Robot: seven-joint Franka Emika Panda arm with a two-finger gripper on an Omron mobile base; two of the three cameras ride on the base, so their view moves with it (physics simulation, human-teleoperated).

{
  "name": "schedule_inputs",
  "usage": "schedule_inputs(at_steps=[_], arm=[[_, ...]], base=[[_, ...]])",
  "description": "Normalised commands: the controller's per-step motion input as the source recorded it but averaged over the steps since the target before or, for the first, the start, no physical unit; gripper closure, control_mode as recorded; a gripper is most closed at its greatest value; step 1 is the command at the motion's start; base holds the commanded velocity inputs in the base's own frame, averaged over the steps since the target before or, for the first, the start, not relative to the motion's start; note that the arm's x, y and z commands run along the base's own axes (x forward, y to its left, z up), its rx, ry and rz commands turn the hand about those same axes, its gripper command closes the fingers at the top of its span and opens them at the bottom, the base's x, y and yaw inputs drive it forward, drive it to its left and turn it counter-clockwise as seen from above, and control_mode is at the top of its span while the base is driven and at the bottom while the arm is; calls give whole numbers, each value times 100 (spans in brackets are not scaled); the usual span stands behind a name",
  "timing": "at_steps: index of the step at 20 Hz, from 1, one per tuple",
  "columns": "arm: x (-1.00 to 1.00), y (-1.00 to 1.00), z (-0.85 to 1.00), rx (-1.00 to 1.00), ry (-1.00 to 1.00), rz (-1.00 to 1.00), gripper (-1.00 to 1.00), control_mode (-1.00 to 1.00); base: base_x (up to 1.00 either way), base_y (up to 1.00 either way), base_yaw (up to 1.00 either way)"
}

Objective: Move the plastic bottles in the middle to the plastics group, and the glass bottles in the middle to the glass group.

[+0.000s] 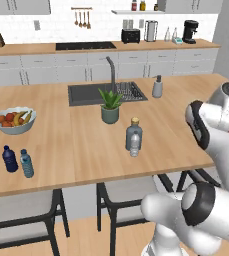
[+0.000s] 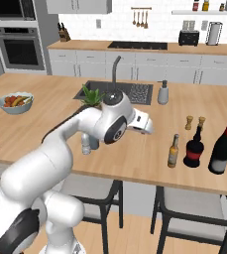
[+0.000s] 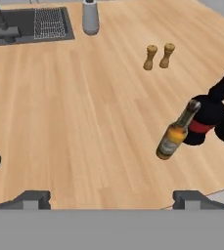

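Observation:
A slim amber-brown glass bottle (image 2: 173,151) (image 3: 174,134) stands upright on the island, right beside the glass group: a dark red-labelled bottle (image 2: 194,147) (image 3: 206,117) and a dark reddish bottle (image 2: 221,148). My gripper (image 2: 145,126) (image 3: 113,200) hovers open to the left of them, apart from the amber bottle, with nothing between its fingertips (image 3: 33,199). In the middle stand the wider clear bottle with a tan stopper (image 1: 133,132) and, just in front of it, the small clear plastic bottle (image 1: 134,146) (image 2: 86,144). The plastics group, dark blue (image 1: 9,159) and pale blue (image 1: 27,163), is at the island's left front.
Two wooden shakers (image 3: 151,57) (image 2: 189,122) stand behind the glass group. A soap dispenser (image 1: 157,87) (image 3: 90,17) sits by the sink (image 1: 86,95). A potted plant (image 1: 110,106) is behind the middle bottles and a fruit bowl (image 1: 14,120) at the left. Stools stand under the front edge.

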Motion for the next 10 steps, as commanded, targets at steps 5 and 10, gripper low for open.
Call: schedule_inputs(at_steps=[5, 10], arm=[[-13, 100, -1, 2, 11, 8, -100, -100], [0, 95, 0, 11, 10, 0, -100, -100]], base=[[0, 0, 0], [0, 0, 0]])
